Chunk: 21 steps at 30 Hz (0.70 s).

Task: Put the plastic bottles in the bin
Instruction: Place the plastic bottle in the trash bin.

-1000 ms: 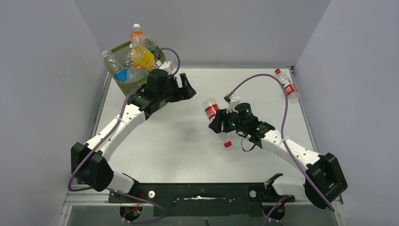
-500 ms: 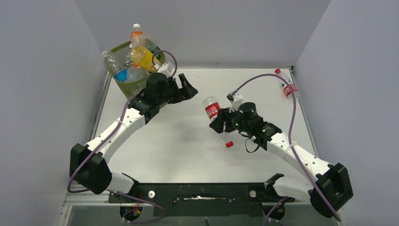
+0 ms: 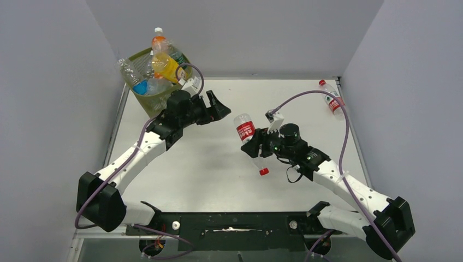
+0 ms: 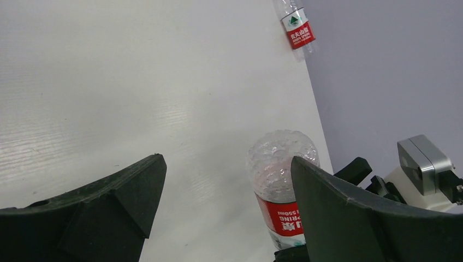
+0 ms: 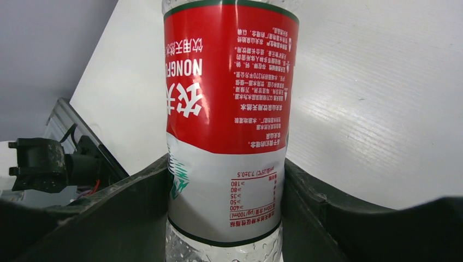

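Note:
My right gripper is shut on a clear red-labelled bottle, held above the table's middle with its red cap pointing toward me. In the right wrist view the bottle is clamped between both fingers. My left gripper is open and empty, just left of that bottle, whose base shows between its fingers in the left wrist view. The olive-green mesh bin stands at the far left corner, heaped with several bottles, one orange-yellow. Another red-labelled bottle lies at the far right edge.
Grey walls close in the white table on the left, back and right. A purple cable loops above the right arm. The black base bar runs along the near edge.
My right gripper has lifted the bottle slightly higher. My left gripper has shifted a little, staying open.

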Available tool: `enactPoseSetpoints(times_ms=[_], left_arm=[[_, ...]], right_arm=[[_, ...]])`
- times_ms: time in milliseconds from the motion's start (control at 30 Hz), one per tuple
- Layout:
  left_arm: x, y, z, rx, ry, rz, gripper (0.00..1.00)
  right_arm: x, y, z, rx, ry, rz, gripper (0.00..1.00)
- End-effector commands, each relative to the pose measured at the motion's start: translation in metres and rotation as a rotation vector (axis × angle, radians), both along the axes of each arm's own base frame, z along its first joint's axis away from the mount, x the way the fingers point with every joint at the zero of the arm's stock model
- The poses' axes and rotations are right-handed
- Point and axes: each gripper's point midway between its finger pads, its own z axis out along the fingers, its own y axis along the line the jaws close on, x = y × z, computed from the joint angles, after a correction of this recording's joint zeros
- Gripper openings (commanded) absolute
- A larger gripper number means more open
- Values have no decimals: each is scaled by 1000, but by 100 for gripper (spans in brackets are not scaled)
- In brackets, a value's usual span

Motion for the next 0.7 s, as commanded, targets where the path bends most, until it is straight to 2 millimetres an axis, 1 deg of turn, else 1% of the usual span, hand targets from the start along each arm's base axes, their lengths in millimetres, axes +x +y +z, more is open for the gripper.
enactPoseSetpoints(times_ms=[0, 100, 200, 267, 333, 467, 600, 667], left_arm=[[0, -6, 35, -111, -95, -15, 86], [1, -10, 40, -165, -100, -12, 86], [3, -14, 40, -211, -90, -7, 85], [1, -17, 40, -246, -89, -13, 85], [0, -20, 47, -282, -107, -15, 86], [-2, -24, 52, -304, -111, -18, 85], [-5, -32, 53, -310, -109, -35, 86], [-8, -39, 50, -304, -101, -51, 86]], right_arm=[[0, 5, 35, 95, -85, 2, 52], [-5, 8, 46, 130, -105, 21, 53], [-6, 10, 53, 149, -120, 34, 53], [-5, 11, 54, 149, -123, 36, 53], [-3, 11, 53, 146, -123, 33, 53], [3, 13, 52, 139, -126, 26, 53], [8, 19, 52, 137, -126, 40, 53], [10, 22, 54, 138, -130, 46, 53]])
